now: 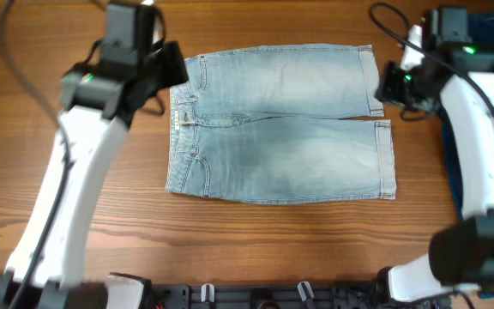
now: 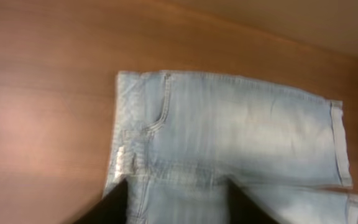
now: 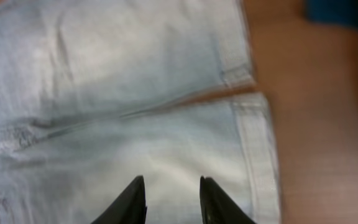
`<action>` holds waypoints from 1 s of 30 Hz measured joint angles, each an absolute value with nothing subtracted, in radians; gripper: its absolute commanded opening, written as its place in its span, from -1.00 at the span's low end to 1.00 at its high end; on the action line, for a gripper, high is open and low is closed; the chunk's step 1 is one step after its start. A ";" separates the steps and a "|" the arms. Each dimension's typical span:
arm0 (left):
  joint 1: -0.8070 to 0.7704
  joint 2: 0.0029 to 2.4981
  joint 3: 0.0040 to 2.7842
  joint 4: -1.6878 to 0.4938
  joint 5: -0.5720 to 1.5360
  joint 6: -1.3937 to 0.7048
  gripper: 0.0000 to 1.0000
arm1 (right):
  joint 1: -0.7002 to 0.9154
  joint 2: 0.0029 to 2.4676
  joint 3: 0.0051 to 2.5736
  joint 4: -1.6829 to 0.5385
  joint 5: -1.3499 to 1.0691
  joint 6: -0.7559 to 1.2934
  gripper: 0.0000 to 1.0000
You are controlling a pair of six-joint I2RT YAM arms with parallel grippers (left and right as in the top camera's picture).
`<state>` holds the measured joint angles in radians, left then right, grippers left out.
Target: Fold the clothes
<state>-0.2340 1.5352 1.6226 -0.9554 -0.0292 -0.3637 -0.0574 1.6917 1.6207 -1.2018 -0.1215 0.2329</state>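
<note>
1. Right end effector (image 3: pixel 169 202) sits closest, its dark jaws slightly apart with nothing between them, hovering over one leg of the shorts (image 3: pixel 135 124) near the cuffed hem (image 3: pixel 257 162).
2. Left end effector (image 2: pixel 179 208) hangs with its jaws wide and empty above the waistband (image 2: pixel 124 124).
3. Beyond both, the shorts lie flat and unfolded mid-surface (image 1: pixel 256 245), waistband toward the left arm.
4. Judgement: the first fold is not yet begun. Next, both should lower, pinch waistband and hem together, then carry one leg over the other.
</note>
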 measured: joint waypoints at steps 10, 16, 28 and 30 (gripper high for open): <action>-0.233 1.510 1.497 -1.309 -0.029 -0.484 0.54 | -0.078 1.513 1.452 -1.502 -0.022 0.452 -0.23; -0.233 1.515 1.343 -1.209 -0.029 -0.518 0.72 | -0.078 1.414 1.048 -1.328 -0.017 0.569 0.27; -0.233 1.515 1.280 -1.128 -0.029 -0.533 1.00 | -0.078 1.413 0.814 -0.892 -0.017 0.710 0.18; -0.233 1.515 1.280 -1.126 -0.029 -0.533 1.00 | -0.078 1.413 0.788 -0.850 -0.017 0.716 0.14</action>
